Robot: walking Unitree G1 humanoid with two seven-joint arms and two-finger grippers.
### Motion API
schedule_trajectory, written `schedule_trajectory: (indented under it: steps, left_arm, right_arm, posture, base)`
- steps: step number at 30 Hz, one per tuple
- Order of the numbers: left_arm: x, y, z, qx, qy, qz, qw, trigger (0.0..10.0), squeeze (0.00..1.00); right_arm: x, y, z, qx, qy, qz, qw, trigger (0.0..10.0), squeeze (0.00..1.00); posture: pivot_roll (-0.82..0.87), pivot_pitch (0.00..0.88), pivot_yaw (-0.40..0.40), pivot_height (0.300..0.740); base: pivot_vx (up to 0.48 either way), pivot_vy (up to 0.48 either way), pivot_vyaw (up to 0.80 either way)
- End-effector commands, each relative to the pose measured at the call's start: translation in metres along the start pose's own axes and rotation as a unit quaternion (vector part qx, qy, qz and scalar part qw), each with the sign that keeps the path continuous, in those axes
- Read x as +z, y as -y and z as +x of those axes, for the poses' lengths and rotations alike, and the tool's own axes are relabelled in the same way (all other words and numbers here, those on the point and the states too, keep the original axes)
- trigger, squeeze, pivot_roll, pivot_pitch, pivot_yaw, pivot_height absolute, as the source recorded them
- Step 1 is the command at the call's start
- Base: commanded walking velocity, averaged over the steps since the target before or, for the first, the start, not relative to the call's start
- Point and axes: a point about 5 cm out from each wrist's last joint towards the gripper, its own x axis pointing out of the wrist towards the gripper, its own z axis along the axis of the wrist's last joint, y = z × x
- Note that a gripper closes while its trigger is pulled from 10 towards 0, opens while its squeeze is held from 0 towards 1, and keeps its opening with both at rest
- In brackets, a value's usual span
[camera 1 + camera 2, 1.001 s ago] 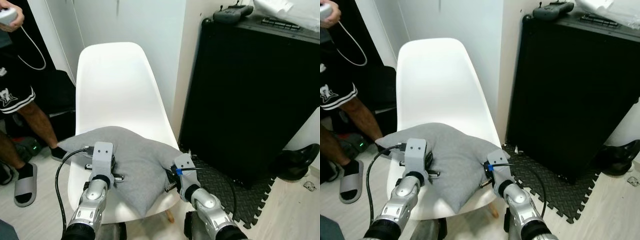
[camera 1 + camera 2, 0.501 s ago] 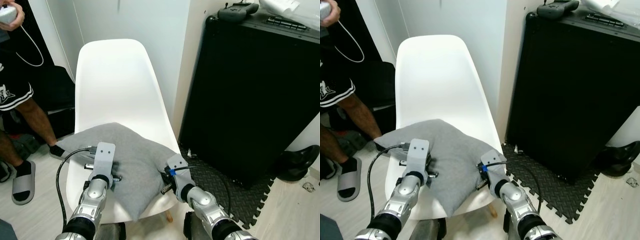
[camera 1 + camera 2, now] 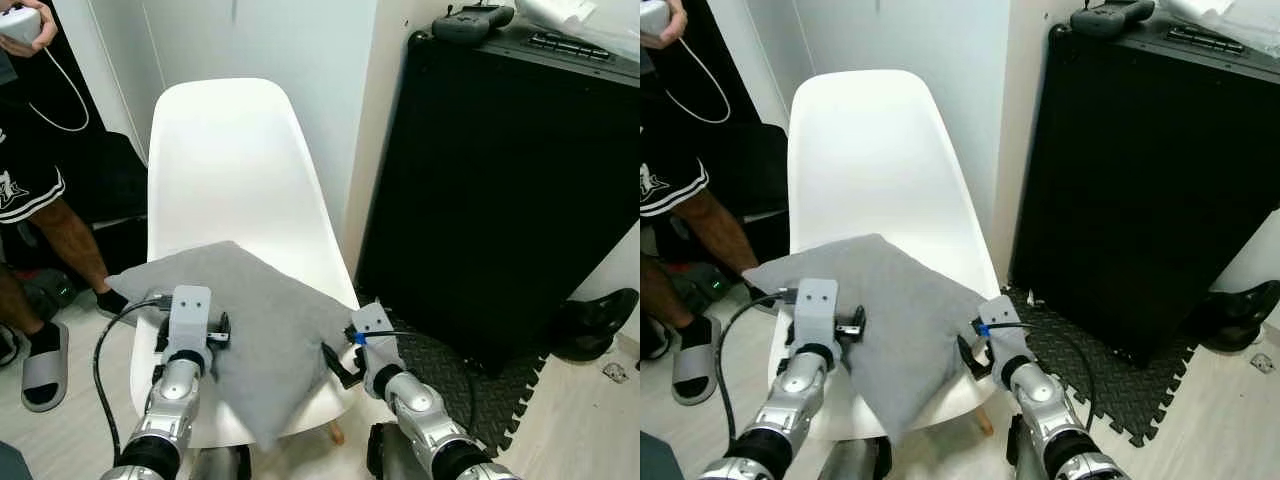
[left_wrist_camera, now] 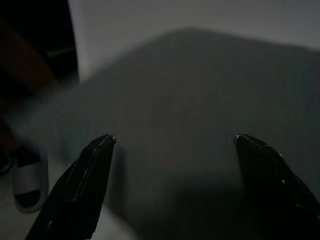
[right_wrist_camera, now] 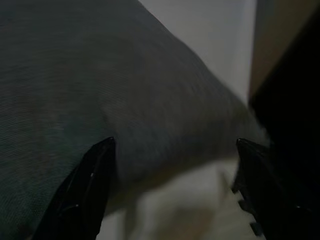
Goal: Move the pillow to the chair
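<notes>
Pillow (image 3: 255, 320) (one, grey) lies on one white chair (image 3: 235, 170), two grippers (image 4: 172, 150) (image 5: 175, 150) both spread apart.

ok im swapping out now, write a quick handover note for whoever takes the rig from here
Left claw: open, fingers spread over the pillow's left side, not gripping.
Right claw: open, at the pillow's right edge, not gripping.
Pillow: grey, lying on the seat of the white chair, set diagonally, with its near corner hanging over the seat's front edge.
Done: the pillow is on the chair and both claws have let go.
Left: pull both arms clear; perhaps nudge the pillow further back, since the overhanging corner might let it slide.
Note: a person stands close on the robot's left, a black cabinet on its right.
</notes>
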Motion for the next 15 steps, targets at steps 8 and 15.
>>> schedule_trajectory:
  steps: [8,15]
  left_arm:
    - [0.016,-0.016,-0.003,0.028,0.064,0.018,0.997,10.0,1.00]
    - [0.038,-0.023,-0.017,0.025,0.123,-0.027,0.992,10.0,0.00]
  right_arm:
    - [-0.008,0.028,-0.014,-0.053,0.012,0.031,0.998,10.0,0.37]
    - [0.013,0.045,-0.023,-0.096,0.094,0.075,0.988,10.0,0.00]
  posture:
    - [0.06,0.088,-0.035,0.598]
    - [0.05,0.056,-0.018,0.598]
  base:
    - [0.000,0.000,0.00]
    - [0.000,0.000,0.00]
